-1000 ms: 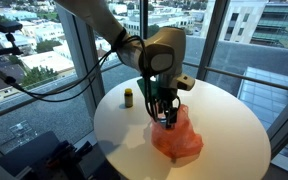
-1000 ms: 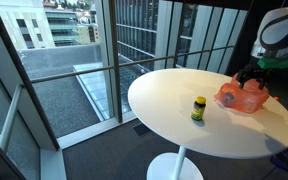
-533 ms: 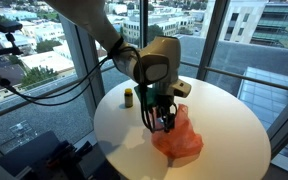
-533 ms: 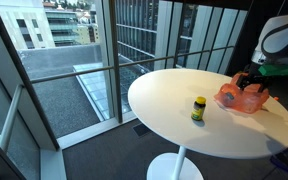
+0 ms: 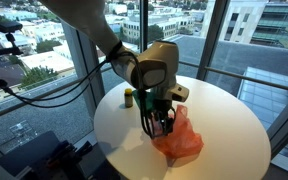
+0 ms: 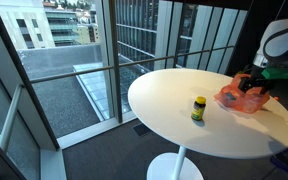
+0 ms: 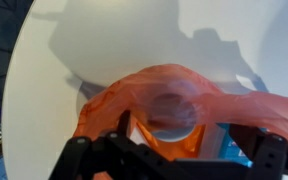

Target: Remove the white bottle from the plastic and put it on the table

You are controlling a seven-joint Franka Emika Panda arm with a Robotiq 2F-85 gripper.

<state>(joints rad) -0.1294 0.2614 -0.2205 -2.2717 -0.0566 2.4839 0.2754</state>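
Observation:
An orange plastic bag (image 5: 180, 141) lies on the round white table (image 5: 229, 115); it shows in both exterior views (image 6: 240, 98). In the wrist view the white bottle (image 7: 172, 106) shows as a pale round shape through the orange plastic (image 7: 109, 102). My gripper (image 5: 161, 124) points down into the bag's near end, also seen in an exterior view (image 6: 248, 80). In the wrist view its fingers (image 7: 180, 142) stand apart on either side of the bottle, open, with plastic between them.
A small dark bottle with a yellow cap (image 5: 128, 97) stands on the table near the bag, also in an exterior view (image 6: 198, 108). Glass walls with railings surround the table (image 6: 169, 95). Cables hang from the arm near the window.
The arm has shifted a little sideways and down over the bag's end. The bag and the dark bottle have not moved.

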